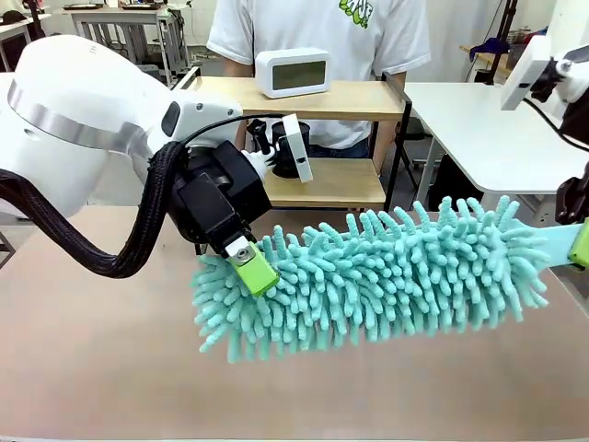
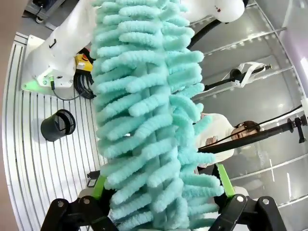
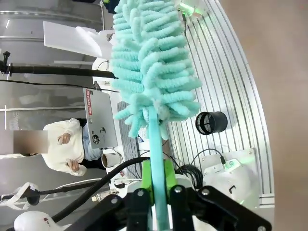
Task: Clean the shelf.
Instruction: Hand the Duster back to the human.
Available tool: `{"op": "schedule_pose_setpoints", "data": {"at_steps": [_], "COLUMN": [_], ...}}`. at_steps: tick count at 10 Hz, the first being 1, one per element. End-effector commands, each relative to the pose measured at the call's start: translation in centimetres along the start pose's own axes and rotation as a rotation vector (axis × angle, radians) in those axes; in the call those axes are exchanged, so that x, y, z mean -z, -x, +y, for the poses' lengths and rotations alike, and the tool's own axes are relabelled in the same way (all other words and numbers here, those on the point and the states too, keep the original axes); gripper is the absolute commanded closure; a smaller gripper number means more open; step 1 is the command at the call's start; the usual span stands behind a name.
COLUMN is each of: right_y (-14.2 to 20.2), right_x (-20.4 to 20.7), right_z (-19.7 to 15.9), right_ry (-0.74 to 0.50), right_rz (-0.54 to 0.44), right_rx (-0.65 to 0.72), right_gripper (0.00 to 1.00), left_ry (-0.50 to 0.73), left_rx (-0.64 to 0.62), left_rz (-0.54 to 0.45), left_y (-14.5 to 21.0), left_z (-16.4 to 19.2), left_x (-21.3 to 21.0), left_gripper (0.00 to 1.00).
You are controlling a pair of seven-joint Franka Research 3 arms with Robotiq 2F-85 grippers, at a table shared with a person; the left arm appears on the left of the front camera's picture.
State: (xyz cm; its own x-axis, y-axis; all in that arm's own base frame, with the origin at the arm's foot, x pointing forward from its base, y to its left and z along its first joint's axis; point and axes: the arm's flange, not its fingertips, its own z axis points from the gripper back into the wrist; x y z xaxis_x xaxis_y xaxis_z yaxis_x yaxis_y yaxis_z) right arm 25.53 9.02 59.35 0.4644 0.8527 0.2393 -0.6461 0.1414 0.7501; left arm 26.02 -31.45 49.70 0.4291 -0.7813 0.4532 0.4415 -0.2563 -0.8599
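Observation:
A fluffy teal duster [image 1: 386, 272] hangs level over the brown table, across the front view. My right gripper [image 1: 580, 244] is shut on its thin teal handle [image 3: 155, 139] at the right edge, with the green pads [image 3: 167, 175] pressed on either side of it. My left gripper [image 1: 250, 269] stands open around the duster's far tip. The fronds [image 2: 144, 96] fill the wide gap between its fingers [image 2: 222, 180] without looking squeezed. Behind the duster stands the shelf [image 1: 359, 99], its lower board [image 1: 336, 184] partly hidden by my left arm.
A white digital clock [image 1: 293, 72] sits on the shelf's top board. A black object stands on the lower board. A person in a white T-shirt [image 1: 322, 28] stands behind the shelf. A white table [image 1: 479, 129] is at the right.

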Motion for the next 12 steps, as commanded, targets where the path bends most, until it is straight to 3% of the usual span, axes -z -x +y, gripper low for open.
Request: {"op": "schedule_pose_setpoints", "data": {"at_steps": [1, 2, 3, 4, 5, 6, 12], "right_y": [0.3, 0.2, 0.2, 0.3, 0.3, 0.3, 0.6], "right_x": [0.4, 0.4, 0.5, 0.5, 0.6, 0.6, 0.5], "right_z": [-0.1, -0.2, -0.4, -0.5, -0.6, -0.6, -0.9], "right_ry": [-0.018, -0.02, -0.025, -0.031, -0.036, -0.03, 0.0], "right_rz": [-0.028, -0.025, -0.029, -0.034, -0.037, -0.04, -0.07], "right_rx": [-0.036, -0.034, -0.03, -0.029, -0.031, -0.027, -0.005], "right_gripper": [0.87, 0.87, 0.87, 0.87, 0.87, 0.87, 0.87], "left_ry": [-0.033, -0.022, -0.019, -0.016, -0.004, -0.008, 0.0], "left_rx": [0.058, 0.092, 0.121, 0.124, 0.131, 0.13, 0.129], "left_rz": [-0.031, -0.064, -0.094, -0.103, -0.111, -0.101, -0.086], "left_y": [-0.2, -0.4, -0.5, -0.5, -0.6, -0.7, -0.8], "left_z": [0.2, 0.0, -0.1, 0.0, 0.1, 0.3, 0.1], "left_x": [-0.2, -0.3, -0.4, -0.5, -0.2, 0.2, 0.4], "left_gripper": [0.0, 0.6, 0.6, 1.0, 0.65, 1.0, 1.0]}}
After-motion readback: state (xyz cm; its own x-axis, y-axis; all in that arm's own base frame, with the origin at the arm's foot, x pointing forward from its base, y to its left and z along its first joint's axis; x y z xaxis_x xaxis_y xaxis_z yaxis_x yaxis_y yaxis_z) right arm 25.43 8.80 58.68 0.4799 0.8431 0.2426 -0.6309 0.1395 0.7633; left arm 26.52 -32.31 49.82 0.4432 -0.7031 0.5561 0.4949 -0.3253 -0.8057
